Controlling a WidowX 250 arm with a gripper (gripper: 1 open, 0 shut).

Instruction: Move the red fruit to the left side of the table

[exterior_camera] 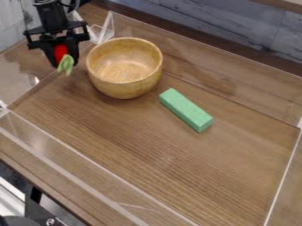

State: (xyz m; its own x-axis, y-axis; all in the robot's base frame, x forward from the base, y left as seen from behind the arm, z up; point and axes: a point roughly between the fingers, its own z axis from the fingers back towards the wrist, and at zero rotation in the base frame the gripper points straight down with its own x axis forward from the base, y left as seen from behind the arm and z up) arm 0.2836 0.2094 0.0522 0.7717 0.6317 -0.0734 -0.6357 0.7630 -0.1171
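**Q:** Gripper status?

**A:** You've got its jaws clamped on the red fruit, green stem sticking out below, low over the table at the far-left corner, just beside the wooden bowl.

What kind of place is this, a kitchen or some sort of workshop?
Probably a robot test bench, not a kitchen: the wooden table is fenced by clear plastic walls, and a gripper carries a toy red fruit.

Empty wooden bowl, green rectangular block lying just beside it
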